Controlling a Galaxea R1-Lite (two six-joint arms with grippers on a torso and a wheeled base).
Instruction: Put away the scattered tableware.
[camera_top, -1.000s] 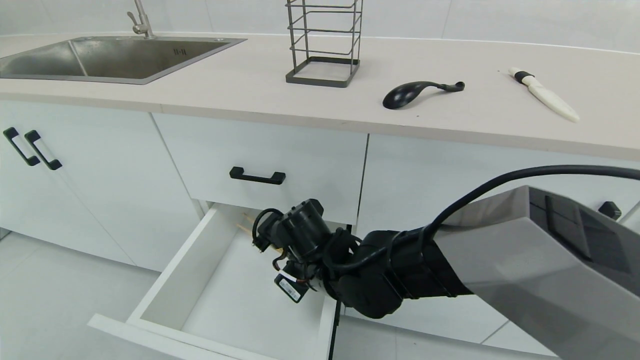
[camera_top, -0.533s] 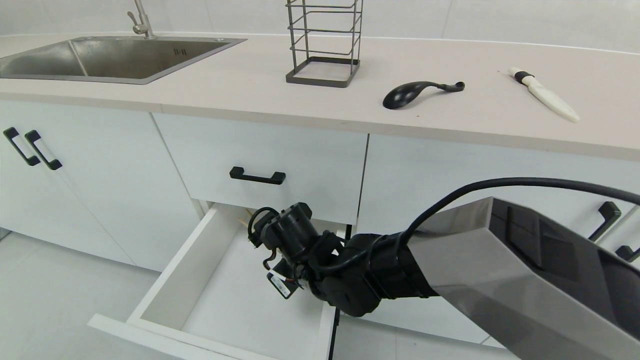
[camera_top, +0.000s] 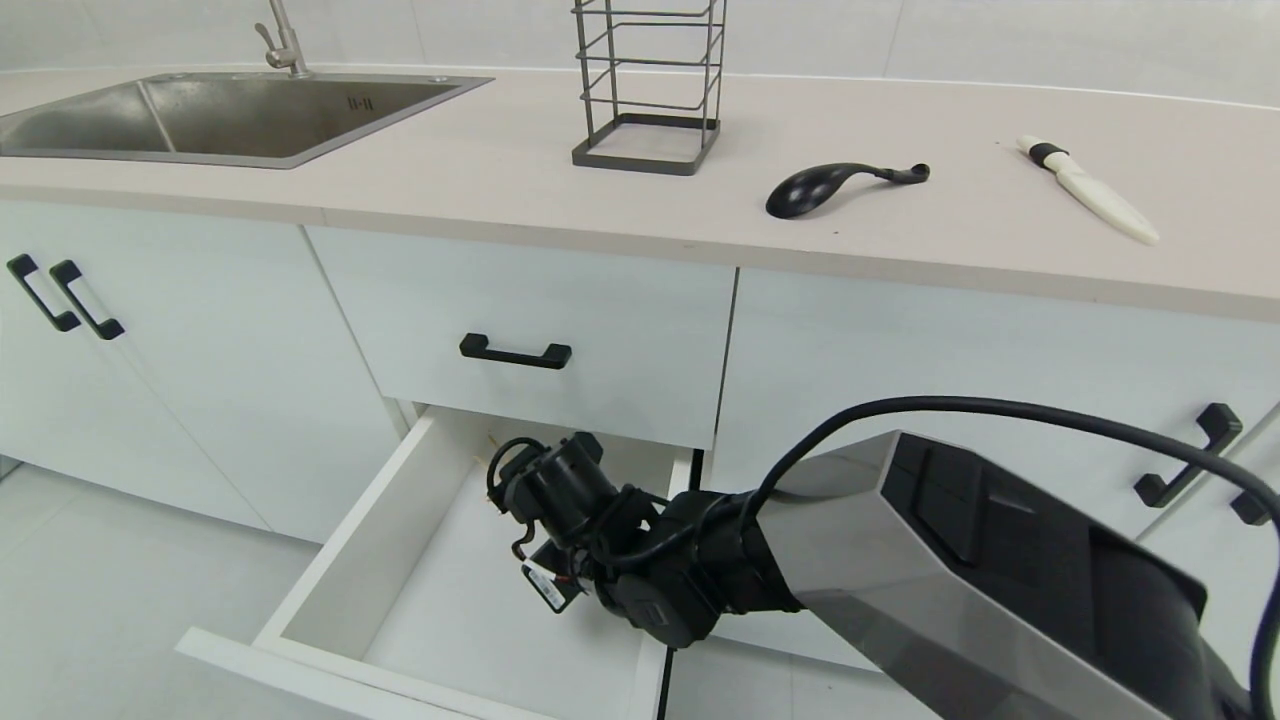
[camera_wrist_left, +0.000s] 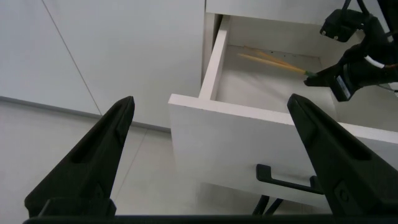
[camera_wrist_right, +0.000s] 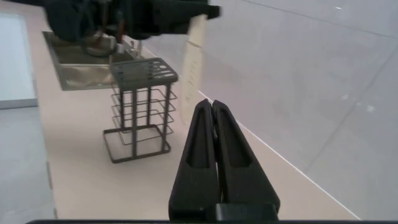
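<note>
Left pincer: black. Drawer ahead of it: white, with black handle. Chopsticks inside: pale tan.

Right pincer: black. Rack beyond it: dark grey wire. Countertop below it: plain beige. Wall past it: pale grey tiles, thin white seams.

Spoon: glossy black. Knife: cream, one black band. Sink: bare steel grey.
</note>
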